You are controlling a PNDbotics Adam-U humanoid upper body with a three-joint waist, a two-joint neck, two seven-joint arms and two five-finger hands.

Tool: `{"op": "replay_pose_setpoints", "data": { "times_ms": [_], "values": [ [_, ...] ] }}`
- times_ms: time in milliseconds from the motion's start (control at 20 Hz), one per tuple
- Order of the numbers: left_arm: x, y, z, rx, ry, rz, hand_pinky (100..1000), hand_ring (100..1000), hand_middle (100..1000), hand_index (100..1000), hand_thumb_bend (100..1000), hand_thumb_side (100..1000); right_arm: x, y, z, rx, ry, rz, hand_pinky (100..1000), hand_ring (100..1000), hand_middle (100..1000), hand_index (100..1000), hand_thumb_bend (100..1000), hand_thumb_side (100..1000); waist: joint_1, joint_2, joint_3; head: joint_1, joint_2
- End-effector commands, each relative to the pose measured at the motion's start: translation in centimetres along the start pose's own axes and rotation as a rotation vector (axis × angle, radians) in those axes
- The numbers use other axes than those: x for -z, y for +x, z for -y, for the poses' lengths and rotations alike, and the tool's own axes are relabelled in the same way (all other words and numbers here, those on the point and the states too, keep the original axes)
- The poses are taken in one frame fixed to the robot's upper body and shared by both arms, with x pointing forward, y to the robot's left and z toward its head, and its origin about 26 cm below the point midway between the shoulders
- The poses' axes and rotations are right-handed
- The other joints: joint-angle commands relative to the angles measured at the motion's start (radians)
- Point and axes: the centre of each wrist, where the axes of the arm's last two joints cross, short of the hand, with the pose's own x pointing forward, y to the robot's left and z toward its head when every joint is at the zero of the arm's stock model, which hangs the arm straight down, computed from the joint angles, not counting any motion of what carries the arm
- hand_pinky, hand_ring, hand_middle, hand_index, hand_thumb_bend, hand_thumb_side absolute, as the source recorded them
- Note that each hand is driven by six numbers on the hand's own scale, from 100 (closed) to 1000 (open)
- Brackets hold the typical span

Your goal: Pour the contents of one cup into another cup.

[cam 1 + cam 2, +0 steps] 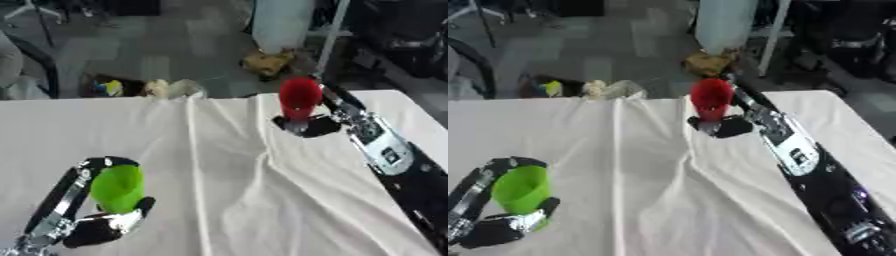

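Red cup (710, 103) in right hand (726, 125); green cup (520, 189) in left hand (502, 227)

Left hand (103, 222) is gripping the green cup (117, 188) down near the bottom left, fingers curling round it. Right hand (308, 124) is holding the red cup (299, 97) upright at the far side of the wrinkly white cloth (236, 190), well apart.

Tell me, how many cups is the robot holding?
2. A green cup sits in the left hand near the table's front left; a red cup is in the right hand toward the far right. None look hidden.
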Motion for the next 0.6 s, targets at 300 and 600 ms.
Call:
{"op": "replay_pose_setpoints", "data": {
  "times_ms": [300,600],
  "values": [
    [1.8,0.7,0.3,0.083,-0.062,0.066,458,187,339,720,100,239,3.8,2.5,-0.4,-0.07,0.08,0.116,662,771,139,455,100,200,-0.01,-0.026,0.005,-0.014,-0.01],
    [3.1,1.2,1.0,0.092,-0.089,0.107,458,188,339,720,100,236,5.8,3.5,-2.5,-0.076,0.123,0.165,661,771,135,455,100,198,-0.022,-0.027,0.018,-0.021,-0.009]
  ]
}}
